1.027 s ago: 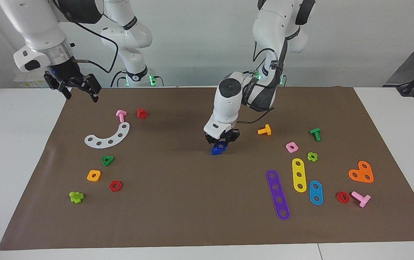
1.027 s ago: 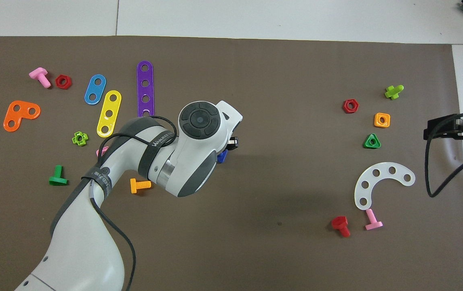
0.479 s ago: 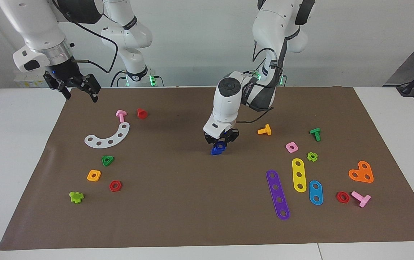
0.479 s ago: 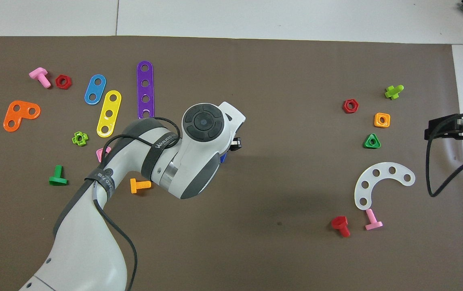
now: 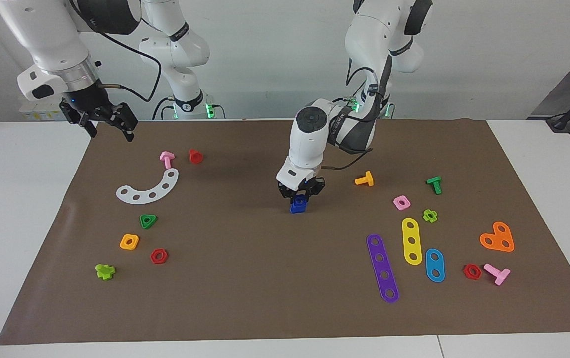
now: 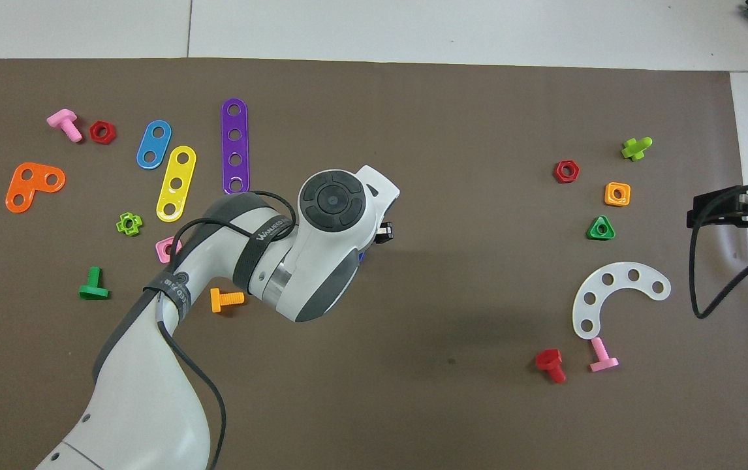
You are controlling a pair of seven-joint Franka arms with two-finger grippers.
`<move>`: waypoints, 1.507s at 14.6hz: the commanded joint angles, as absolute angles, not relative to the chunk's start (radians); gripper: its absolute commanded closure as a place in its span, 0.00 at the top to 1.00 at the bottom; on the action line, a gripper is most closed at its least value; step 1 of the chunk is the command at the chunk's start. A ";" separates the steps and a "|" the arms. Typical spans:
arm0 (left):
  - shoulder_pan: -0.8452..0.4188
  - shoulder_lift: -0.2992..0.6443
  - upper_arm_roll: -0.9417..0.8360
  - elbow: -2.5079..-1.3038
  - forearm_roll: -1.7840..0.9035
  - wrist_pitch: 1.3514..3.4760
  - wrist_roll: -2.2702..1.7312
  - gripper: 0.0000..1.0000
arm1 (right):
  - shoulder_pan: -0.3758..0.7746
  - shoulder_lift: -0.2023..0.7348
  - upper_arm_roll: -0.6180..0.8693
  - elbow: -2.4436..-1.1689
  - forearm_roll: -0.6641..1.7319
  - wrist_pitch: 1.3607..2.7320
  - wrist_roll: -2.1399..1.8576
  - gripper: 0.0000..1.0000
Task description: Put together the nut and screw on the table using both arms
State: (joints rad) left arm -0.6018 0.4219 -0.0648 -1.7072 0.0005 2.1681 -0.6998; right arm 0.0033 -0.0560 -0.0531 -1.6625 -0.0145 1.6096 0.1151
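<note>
My left gripper [image 5: 299, 195] hangs low over the middle of the brown mat [image 5: 245, 278], shut on the dark-blue nut [image 5: 299, 201]. Directly under the nut a second dark-blue part, the screw [image 5: 296, 209], touches the mat. I cannot tell whether the two are joined. In the overhead view the left arm's wrist covers them and only a blue sliver [image 6: 361, 256] shows. My right gripper [image 5: 111, 130] waits open and holds nothing, in the air over the middle of the mat's edge on the right arm's side; it also shows as the right gripper [image 6: 697, 209] at the picture's edge.
Toward the right arm's end lie a white curved strip [image 5: 149, 188], a pink screw [image 5: 166, 158], a red screw [image 5: 195, 156], a green triangular nut [image 5: 148, 221] and an orange square nut [image 5: 129, 241]. Toward the left arm's end lie an orange screw [image 5: 364, 179], a pink nut [image 5: 402, 202] and coloured strips [image 5: 382, 267].
The left gripper has shifted slightly toward the right arm's end and turned, so the blue piece now stands squarer instead of tilted. The right arm has barely moved.
</note>
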 commanded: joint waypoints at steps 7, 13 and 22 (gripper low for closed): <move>-0.618 0.430 -0.051 -1.744 0.005 2.211 -0.718 0.10 | -0.017 -0.072 -0.051 -1.686 -0.003 1.608 0.075 1.00; -0.612 0.442 -0.051 -1.663 -0.006 2.114 -0.718 0.10 | -0.017 -0.078 -0.051 -1.695 -0.003 1.608 0.077 1.00; -0.611 0.446 -0.051 -1.661 -0.037 2.095 -0.718 0.10 | -0.017 -0.078 -0.051 -1.695 -0.003 1.608 0.074 1.00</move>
